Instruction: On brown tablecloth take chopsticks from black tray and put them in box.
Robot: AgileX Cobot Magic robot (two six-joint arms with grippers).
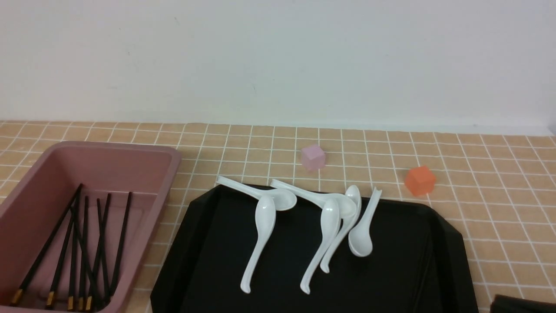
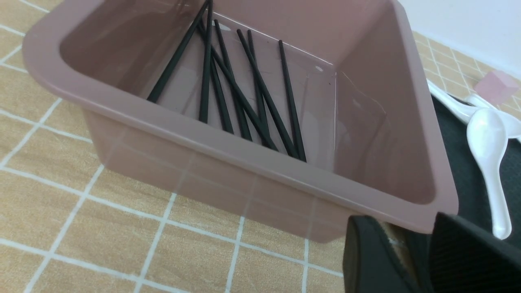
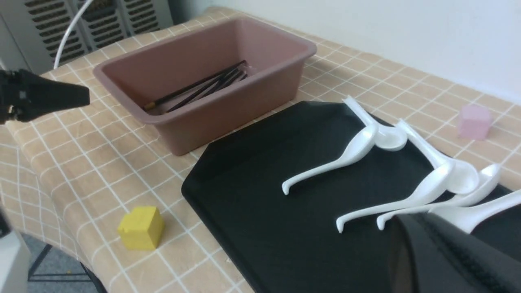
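At the far left, we are seeing the chopsticks (image 1: 102, 243) lying crossed on the floor of the dusty-pink box (image 1: 171, 174), gold bands toward us. The left gripper (image 2: 407, 230) is hanging just outside the box's near corner, jaws apart and holding nothing. On the black tray (image 1: 208, 261) we are finding only 6 white soup spoons (image 1: 260, 234). A faint line near the tray's right rim could be a stick or a reflection, and we cannot tell which. The right gripper (image 3: 431, 248) is hovering over that side, closed and empty. We are judging the job nearly done, so we are advising a careful check there, opening the jaws only clear of the spoons.
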